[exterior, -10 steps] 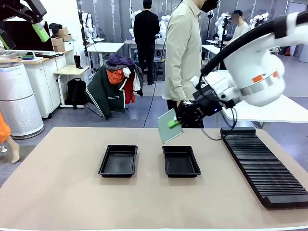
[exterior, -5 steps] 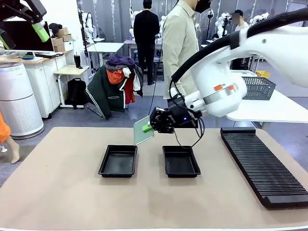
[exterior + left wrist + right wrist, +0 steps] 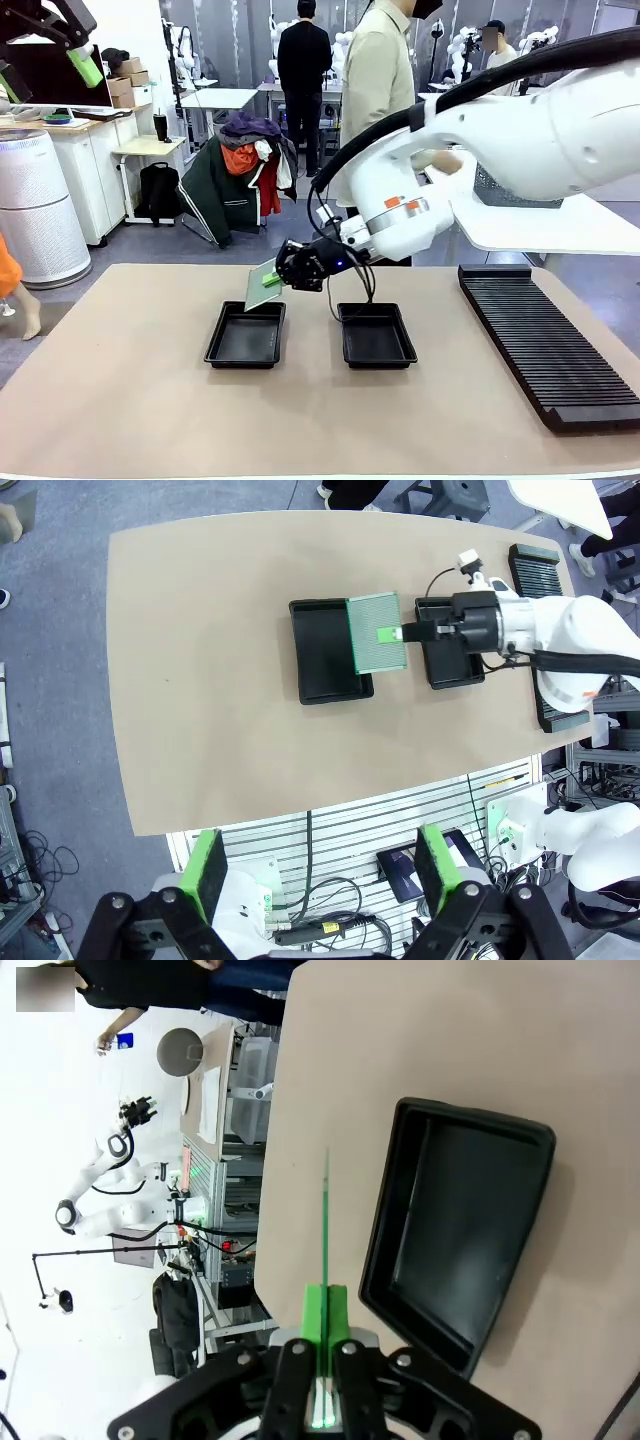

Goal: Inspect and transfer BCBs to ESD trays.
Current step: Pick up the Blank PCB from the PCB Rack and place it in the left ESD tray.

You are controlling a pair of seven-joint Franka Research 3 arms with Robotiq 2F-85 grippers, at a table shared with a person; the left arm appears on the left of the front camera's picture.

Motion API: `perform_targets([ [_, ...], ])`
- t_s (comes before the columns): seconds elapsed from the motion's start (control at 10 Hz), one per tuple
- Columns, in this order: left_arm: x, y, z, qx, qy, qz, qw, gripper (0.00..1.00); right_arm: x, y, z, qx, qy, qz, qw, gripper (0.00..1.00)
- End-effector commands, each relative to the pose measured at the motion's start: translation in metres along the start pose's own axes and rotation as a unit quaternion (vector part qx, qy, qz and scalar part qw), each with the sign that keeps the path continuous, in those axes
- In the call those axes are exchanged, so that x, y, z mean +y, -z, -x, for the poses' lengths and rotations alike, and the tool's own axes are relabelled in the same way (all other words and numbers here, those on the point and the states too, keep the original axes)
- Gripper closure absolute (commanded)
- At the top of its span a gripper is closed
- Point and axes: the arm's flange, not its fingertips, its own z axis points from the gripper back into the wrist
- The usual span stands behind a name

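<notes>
Right hand [image 3: 272, 281]: pinches one BCB [image 3: 257, 292] by its edge (pads on its face), tilted above left ESD tray [image 3: 213, 348], likely for lowering.

Right gripper [image 3: 271, 281] across middle, jaws pinched; left gripper [image 3: 322, 872] high, jaws apart.

A long black ribbed rack [image 3: 550, 345] lies at the tan table's [image 3: 120, 400] right; a person [image 3: 375, 80] stands beyond.

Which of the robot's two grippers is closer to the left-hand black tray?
The right. The right gripper holds a green board tilted just above the edge of that tray; the left gripper hangs open high above the table, far off.
</notes>
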Motion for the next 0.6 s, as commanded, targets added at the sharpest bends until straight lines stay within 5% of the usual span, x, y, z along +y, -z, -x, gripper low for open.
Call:
perform_targets([
  [0.0,0.001,0.001,0.0,0.001,-0.002,-0.001,1.0,0.0,-0.006,0.026,-0.008,-0.006,0.006,-0.003,1.0,0.97],
  [0.5,0.001,0.001,0.0,0.001,-0.002,-0.001,1.0,0.0,-0.038,0.068,-0.013,0.019,0.037,0.019,0.999,0.97],
])
